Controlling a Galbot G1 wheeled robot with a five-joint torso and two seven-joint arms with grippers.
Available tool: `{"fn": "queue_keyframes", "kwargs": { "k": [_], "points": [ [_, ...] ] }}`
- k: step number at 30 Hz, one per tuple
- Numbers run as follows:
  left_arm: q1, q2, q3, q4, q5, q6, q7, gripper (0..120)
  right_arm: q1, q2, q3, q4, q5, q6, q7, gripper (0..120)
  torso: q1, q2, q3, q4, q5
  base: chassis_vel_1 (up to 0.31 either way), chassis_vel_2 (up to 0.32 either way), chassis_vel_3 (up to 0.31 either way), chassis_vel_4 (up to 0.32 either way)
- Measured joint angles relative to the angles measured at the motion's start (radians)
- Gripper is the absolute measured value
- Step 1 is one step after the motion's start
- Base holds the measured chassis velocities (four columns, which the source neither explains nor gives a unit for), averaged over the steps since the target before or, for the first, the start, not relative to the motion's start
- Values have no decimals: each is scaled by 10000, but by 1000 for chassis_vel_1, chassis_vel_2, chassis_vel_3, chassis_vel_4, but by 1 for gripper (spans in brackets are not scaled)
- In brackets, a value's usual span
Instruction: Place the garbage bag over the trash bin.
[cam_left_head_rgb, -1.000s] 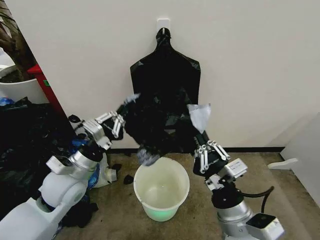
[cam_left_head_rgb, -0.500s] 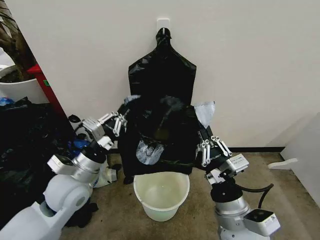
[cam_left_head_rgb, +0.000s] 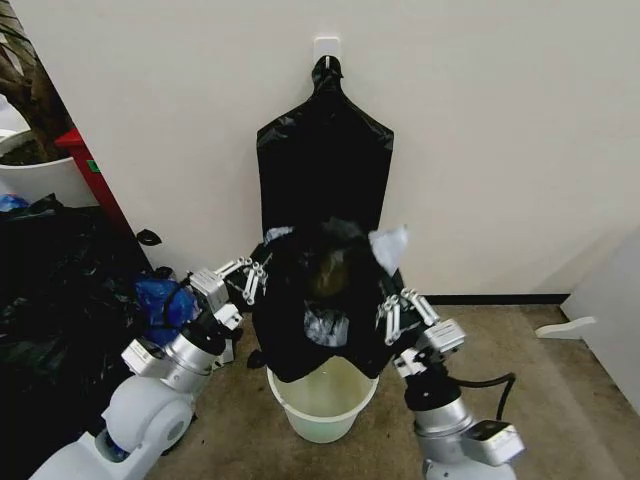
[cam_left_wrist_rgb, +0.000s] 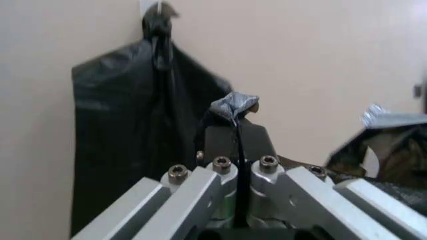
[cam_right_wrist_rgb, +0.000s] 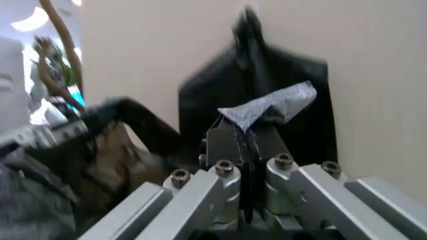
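Both grippers, left (cam_left_head_rgb: 262, 268) & right (cam_left_head_rgb: 385, 300), pinching garbage bag (cam_left_head_rgb: 320, 305), now lowered; bag bottom reaches trash bin (cam_left_head_rgb: 322, 405) rim.

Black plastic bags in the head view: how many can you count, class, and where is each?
2: the garbage bag held open above the trash bin by the left gripper and right gripper; the flat bag hanging on the wall. Dark clutter at left may hide more.

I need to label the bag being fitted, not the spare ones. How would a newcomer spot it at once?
Find the white wall with a flat black bag hanging on it. Below stands the trash bin, and just above its rim is the garbage bag, stretched between the left gripper and right gripper. It is crinkled and held open; the hanging bag lies smooth.
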Motion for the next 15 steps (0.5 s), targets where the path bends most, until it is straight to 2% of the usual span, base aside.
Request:
{"fn": "queue_keyframes", "kwargs": {
  "k": [9, 15],
  "points": [
    [555, -130, 242, 615, 382, 101, -450, 0, -449, -344, -362, -148, -13, -904, 1196, 0, 0, 0, 0, 1, -1, 0, 0, 0, 0],
    [565, -688, 822, 1146, -350, 181, -539, 0, -817, -651, -323, 235, 167, -1393, 1607, 0, 0, 0, 0, 1, -1, 0, 0, 0, 0]
  ]
}}
